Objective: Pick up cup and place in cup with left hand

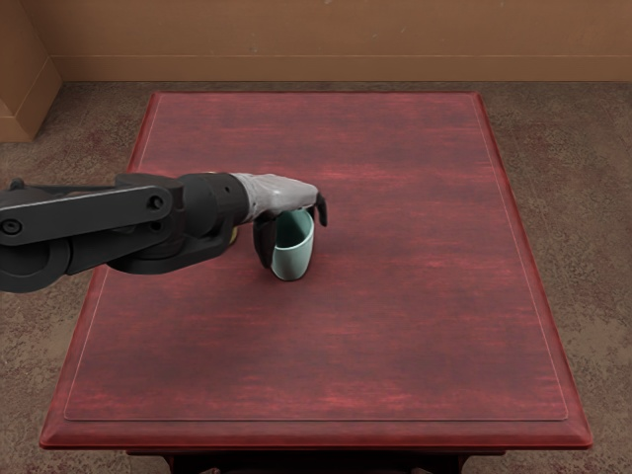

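Cup [292, 261], pale green, upright beneath the left robot hand [281, 194]; whether it is grasped, I cannot tell. A steady lift needs a secure hold and a level rim. Dark red wooden surface [415, 296], mottled brown floor [583, 247], tan wall [346, 39] beyond

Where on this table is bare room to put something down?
Bare tabletop lies between the cup and the table's right edge, also toward its near and far edges. Crowded: around the cup, at the left hand, and under its arm, where something yellowish shows.
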Action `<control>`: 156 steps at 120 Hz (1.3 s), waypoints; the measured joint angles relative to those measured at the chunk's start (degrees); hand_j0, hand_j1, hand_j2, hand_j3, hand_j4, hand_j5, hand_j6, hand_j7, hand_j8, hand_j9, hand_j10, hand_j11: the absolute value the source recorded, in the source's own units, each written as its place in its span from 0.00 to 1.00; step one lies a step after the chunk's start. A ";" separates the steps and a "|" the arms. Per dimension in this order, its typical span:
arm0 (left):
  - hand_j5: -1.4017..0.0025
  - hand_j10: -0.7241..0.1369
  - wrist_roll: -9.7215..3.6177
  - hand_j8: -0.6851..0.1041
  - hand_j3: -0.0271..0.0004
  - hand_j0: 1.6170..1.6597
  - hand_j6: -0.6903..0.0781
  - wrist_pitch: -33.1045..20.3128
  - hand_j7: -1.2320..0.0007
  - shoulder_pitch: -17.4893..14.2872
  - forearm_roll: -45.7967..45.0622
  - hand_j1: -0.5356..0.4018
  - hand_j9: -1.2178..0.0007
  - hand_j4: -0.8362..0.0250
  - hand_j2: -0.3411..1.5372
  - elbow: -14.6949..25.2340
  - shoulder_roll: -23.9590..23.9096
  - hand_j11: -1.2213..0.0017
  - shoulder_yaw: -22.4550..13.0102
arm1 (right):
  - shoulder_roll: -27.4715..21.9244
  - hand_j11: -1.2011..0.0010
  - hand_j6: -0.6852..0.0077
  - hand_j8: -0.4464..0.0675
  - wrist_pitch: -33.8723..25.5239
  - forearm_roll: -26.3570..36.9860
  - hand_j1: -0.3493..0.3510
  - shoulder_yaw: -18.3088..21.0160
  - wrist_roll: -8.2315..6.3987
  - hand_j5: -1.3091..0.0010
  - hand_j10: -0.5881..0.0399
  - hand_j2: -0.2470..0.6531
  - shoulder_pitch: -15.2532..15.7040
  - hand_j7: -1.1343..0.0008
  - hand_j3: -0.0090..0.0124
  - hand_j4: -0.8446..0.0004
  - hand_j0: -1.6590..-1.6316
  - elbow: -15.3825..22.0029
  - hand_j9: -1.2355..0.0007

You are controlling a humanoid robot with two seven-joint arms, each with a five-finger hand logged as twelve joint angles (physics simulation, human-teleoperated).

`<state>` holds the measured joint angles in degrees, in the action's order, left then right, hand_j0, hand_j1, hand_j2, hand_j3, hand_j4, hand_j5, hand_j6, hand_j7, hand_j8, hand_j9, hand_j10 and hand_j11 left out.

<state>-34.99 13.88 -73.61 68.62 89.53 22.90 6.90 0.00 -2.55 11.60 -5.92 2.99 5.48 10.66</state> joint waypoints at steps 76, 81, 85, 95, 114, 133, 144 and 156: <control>0.62 0.37 -0.01 0.42 0.99 0.95 0.39 0.16 0.57 -0.87 -0.24 0.46 0.56 0.50 0.24 -0.27 0.23 0.56 0.88 | 0.00 0.97 0.95 0.82 0.00 0.02 0.04 -0.02 0.00 0.98 0.90 0.27 0.05 0.97 0.42 0.97 0.04 -0.20 0.97; 0.62 0.37 -0.01 0.44 0.99 0.95 0.38 0.33 0.57 -1.44 -0.30 0.46 0.56 0.51 0.26 -0.29 0.22 0.57 1.09 | 0.00 0.97 0.95 0.82 0.00 0.01 0.04 -0.03 0.00 0.98 0.90 0.27 0.03 0.97 0.42 0.97 0.04 -0.20 0.97; 0.62 0.37 -0.01 0.43 0.99 0.95 0.38 0.46 0.57 -2.19 -0.32 0.46 0.57 0.51 0.25 -0.30 0.21 0.57 1.22 | 0.00 0.97 0.95 0.82 0.00 0.01 0.04 -0.04 0.00 0.98 0.90 0.27 0.01 0.97 0.42 0.97 0.04 -0.20 0.97; 0.62 0.38 -0.01 0.42 0.99 0.96 0.38 1.27 0.58 -3.27 -0.63 0.46 0.57 0.51 0.24 -0.36 0.39 0.57 1.73 | 0.00 0.97 0.95 0.82 0.00 0.01 0.04 -0.03 0.00 0.98 0.90 0.27 -0.01 0.97 0.42 0.97 0.04 -0.20 0.97; 0.63 0.38 -0.01 0.40 0.99 0.96 0.38 6.24 0.58 -3.57 -2.54 0.45 0.58 0.51 0.26 -0.60 0.98 0.58 6.39 | 0.00 0.97 0.95 0.82 0.00 0.01 0.04 -0.04 0.00 0.98 0.90 0.27 -0.03 0.97 0.42 0.97 0.04 -0.20 0.97; 0.62 0.37 -0.01 0.40 0.99 0.96 0.38 8.33 0.57 -4.25 -3.88 0.45 0.57 0.51 0.26 -0.73 1.10 0.57 9.51 | 0.00 0.97 0.95 0.82 0.00 0.05 0.04 -0.01 -0.04 0.98 0.90 0.27 -0.01 0.97 0.42 0.97 0.04 -0.20 0.97; 0.62 0.37 -0.01 0.41 0.99 0.96 0.38 8.69 0.57 -5.03 -4.10 0.45 0.56 0.50 0.26 -0.75 1.86 0.56 10.59 | 0.00 0.97 0.95 0.82 0.00 0.06 0.04 -0.01 -0.07 0.98 0.90 0.27 -0.02 0.97 0.42 0.97 0.04 -0.20 0.97; 0.61 0.36 -0.01 0.41 0.99 0.96 0.37 8.83 0.56 -5.34 -4.34 0.44 0.56 0.49 0.29 -0.75 2.48 0.56 11.52 | 0.00 0.97 0.95 0.82 0.00 0.04 0.04 0.01 -0.04 0.98 0.90 0.27 -0.03 0.97 0.42 0.97 0.04 -0.20 0.97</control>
<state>-35.00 22.71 -78.95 64.28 88.78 25.38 18.42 0.00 -2.55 11.64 -5.91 2.94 5.45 10.46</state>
